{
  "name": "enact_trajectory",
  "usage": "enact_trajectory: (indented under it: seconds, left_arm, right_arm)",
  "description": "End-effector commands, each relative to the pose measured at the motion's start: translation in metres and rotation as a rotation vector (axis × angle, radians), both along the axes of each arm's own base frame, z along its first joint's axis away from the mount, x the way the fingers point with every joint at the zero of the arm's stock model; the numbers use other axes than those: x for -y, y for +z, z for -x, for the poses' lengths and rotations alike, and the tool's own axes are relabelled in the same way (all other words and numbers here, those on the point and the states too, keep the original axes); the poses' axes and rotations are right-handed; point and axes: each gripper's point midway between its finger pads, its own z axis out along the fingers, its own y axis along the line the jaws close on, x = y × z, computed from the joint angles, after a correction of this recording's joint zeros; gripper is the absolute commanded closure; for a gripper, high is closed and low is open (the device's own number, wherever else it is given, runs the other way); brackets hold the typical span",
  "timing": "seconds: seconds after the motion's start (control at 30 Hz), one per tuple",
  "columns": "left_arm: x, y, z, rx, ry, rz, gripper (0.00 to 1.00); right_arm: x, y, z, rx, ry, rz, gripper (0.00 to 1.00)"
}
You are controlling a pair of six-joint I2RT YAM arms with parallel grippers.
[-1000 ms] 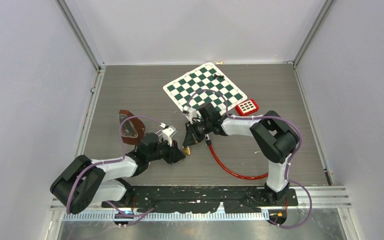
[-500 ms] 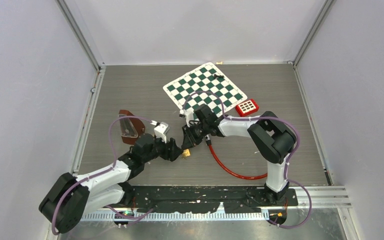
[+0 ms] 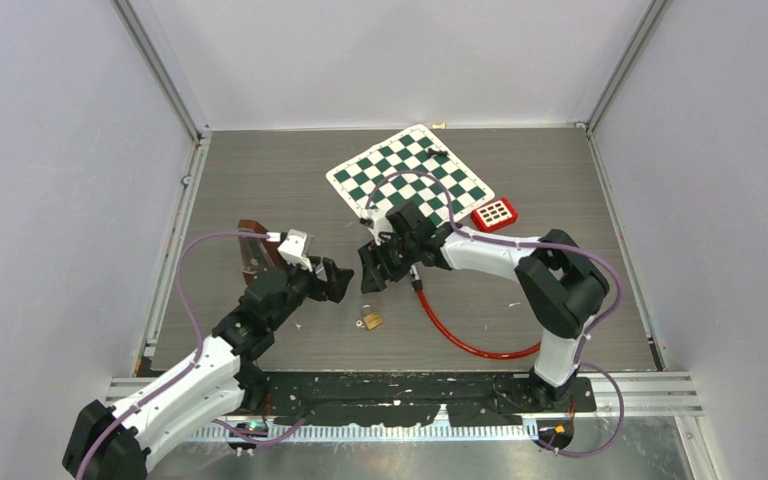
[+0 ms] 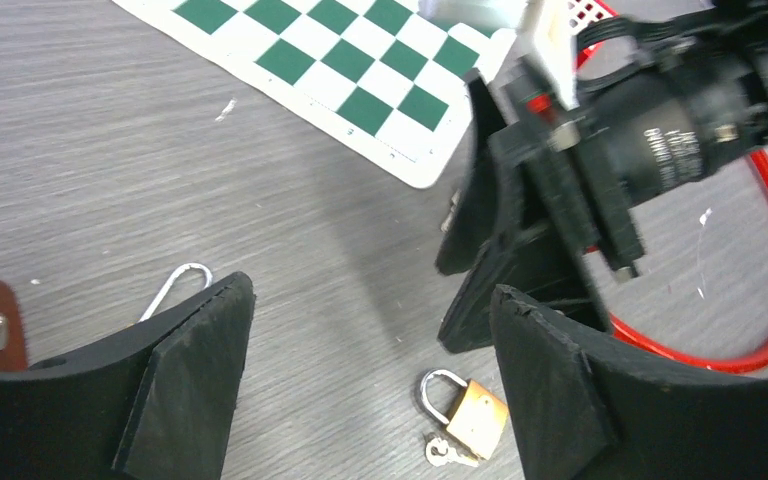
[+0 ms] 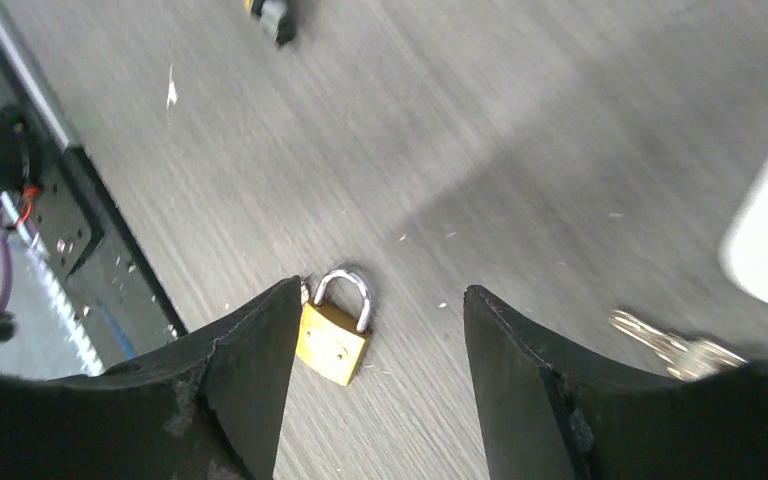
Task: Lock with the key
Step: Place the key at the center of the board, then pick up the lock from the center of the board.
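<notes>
The left claw [image 4: 372, 290] is spread wide and holds nothing; bare desk [image 3: 260, 170] shows between its two black fingers [image 4: 195, 375]. The right claw [image 5: 382, 292] is also wide open and empty, hanging just above the desk and pointing towards the left claw, the two close together but apart.

One brass padlock [image 5: 335, 337] lies flat on the desk below the gap between the right claw's fingers, its silver shackle pointing away from the near edge. It sits around the middle of the desk, closer to the near edge than to the far one. No brand or marking can be read on its body. The left wrist view shows one small silver key [image 4: 444, 452] just beside the padlock. The right wrist view shows a small bunch of silver keys [image 5: 675, 347] next to the right finger; I cannot tell how many there are or whether the finger touches them.

White lettering runs along the right arm's black barrel [image 4: 675, 150], too blurred to read.

Further out:
- one red cable [image 3: 460, 338] curves towards the near right corner
- one silver clip [image 4: 174, 289] lies next to one brown leather piece [image 3: 253, 255] on the left side
- one green-and-white chessboard [image 3: 410, 178] lies towards the far edge, with one small dark piece [image 3: 438, 152] on it
- one red block with a grid of white cells [image 3: 494, 214] sits just off the board's right corner
</notes>
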Motion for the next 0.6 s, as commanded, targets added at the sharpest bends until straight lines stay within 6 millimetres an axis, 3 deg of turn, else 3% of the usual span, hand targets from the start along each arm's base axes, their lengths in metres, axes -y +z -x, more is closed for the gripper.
enact_trajectory:
  seconds: [0.0, 0.17, 0.3, 0.43, 0.57]
  left_arm:
    - [-0.019, 0.029, -0.014, 0.051, 0.137, 0.014, 0.01]
    - [-0.025, 0.039, -0.018, 0.069, 0.196, 0.059, 0.0]
    - [-0.024, 0.041, -0.021, 0.06, 0.205, 0.07, 0.0]
    - [-0.016, 0.043, -0.023, 0.042, 0.178, 0.064, 0.01]
    - [-0.011, 0.043, -0.026, 0.018, 0.163, 0.05, 0.01]
  right_arm:
    - [0.01, 0.065, -0.042, 0.213, -0.162, -0.032, 0.35]
    - [0.074, 0.059, -0.075, 0.348, -0.479, 0.205, 0.38]
    - [0.107, 0.046, -0.078, 0.376, -0.569, 0.355, 0.37]
    - [0.112, 0.034, -0.068, 0.338, -0.557, 0.385, 0.37]
    - [0.103, 0.02, -0.059, 0.282, -0.497, 0.376, 0.38]
